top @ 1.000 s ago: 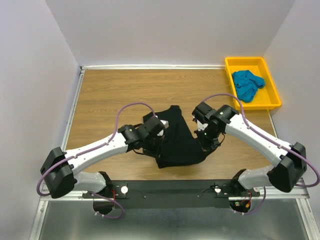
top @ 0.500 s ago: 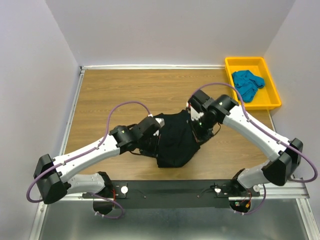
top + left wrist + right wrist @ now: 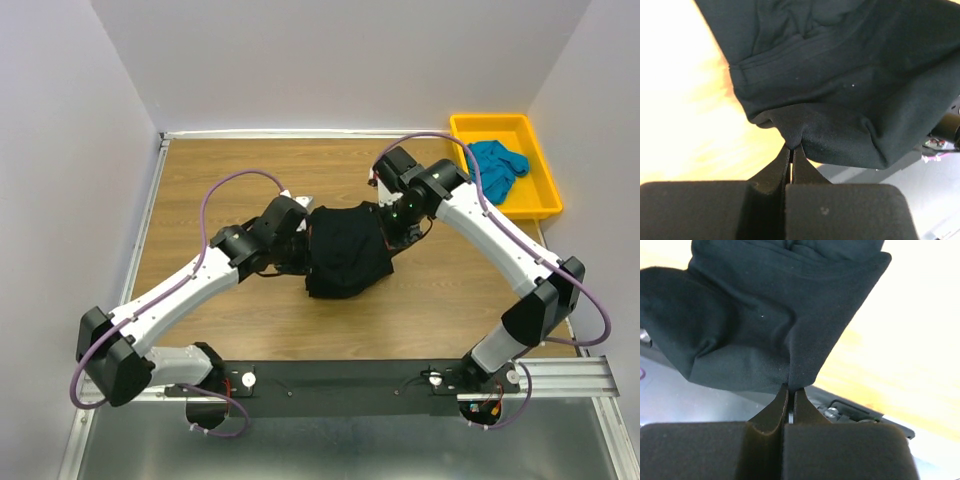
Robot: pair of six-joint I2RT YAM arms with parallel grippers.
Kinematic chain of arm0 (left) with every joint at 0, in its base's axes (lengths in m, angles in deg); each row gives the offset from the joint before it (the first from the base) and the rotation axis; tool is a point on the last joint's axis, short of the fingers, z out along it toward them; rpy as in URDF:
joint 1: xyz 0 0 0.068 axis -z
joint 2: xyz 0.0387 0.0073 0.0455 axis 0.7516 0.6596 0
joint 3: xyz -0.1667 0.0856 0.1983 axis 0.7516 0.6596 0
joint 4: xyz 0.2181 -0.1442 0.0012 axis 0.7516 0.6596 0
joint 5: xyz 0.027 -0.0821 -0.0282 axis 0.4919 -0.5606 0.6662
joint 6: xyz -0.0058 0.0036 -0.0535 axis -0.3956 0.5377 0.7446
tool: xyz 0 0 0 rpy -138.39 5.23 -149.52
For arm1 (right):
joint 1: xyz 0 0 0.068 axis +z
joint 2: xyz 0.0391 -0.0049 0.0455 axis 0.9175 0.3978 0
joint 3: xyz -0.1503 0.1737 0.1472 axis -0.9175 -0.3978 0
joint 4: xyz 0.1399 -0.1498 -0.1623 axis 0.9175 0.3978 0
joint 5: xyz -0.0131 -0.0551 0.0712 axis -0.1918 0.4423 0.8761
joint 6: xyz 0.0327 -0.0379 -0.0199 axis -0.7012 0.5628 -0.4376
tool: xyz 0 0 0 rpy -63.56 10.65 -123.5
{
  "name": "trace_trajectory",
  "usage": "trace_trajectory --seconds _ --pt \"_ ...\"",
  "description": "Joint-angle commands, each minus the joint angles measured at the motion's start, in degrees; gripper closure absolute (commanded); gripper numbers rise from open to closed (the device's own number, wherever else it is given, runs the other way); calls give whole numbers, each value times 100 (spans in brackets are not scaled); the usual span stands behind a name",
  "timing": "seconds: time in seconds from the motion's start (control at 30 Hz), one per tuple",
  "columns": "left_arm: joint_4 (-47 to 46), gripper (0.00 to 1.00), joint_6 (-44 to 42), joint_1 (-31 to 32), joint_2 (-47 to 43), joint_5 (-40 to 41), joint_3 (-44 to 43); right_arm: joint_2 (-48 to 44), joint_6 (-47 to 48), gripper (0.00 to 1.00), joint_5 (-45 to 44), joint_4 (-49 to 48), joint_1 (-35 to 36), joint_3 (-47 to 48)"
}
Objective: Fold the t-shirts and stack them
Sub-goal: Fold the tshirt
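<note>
Over the last second both your arms have swung toward the upper part of the top view, and the black t-shirt has come with them. Its lower tip hung close to the bottom edge of the worktop and now lies well clear of it. The cloth has drawn into a shorter, squarer shape at mid-frame.

Your left tool is pressed together on a fold of the shirt's edge. Your right tool is pinching another fold the same way. In both wrist views the cloth hangs in loose folds from the tips. I judge this to be a fold in mid-carry, with the near part lifted and drawn over the rest but not yet laid down.

The teal t-shirt lies crumpled in the yellow tray at the upper right, so stacking is a long way off.

For room, bare wood lies open above the shirt and toward the upper left. The right arm's cable passes just beside the tray's left rim, so you have little slack on that side. The two tools stand on either side of the shirt, apart from each other.
</note>
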Motion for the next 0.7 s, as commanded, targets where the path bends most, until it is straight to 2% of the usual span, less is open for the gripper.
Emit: trace_trajectory --seconds 0.0,0.23,0.67 --pt "-428 100 -339 -106 308 161 -323 155 356 100 -237 -66 -303 334" --pt "-543 100 -533 -299 765 144 -850 436 497 99 88 -294 -761 826" --pt "-939 100 -717 -747 967 337 -1000 779 488 100 70 -804 -1025 1336"
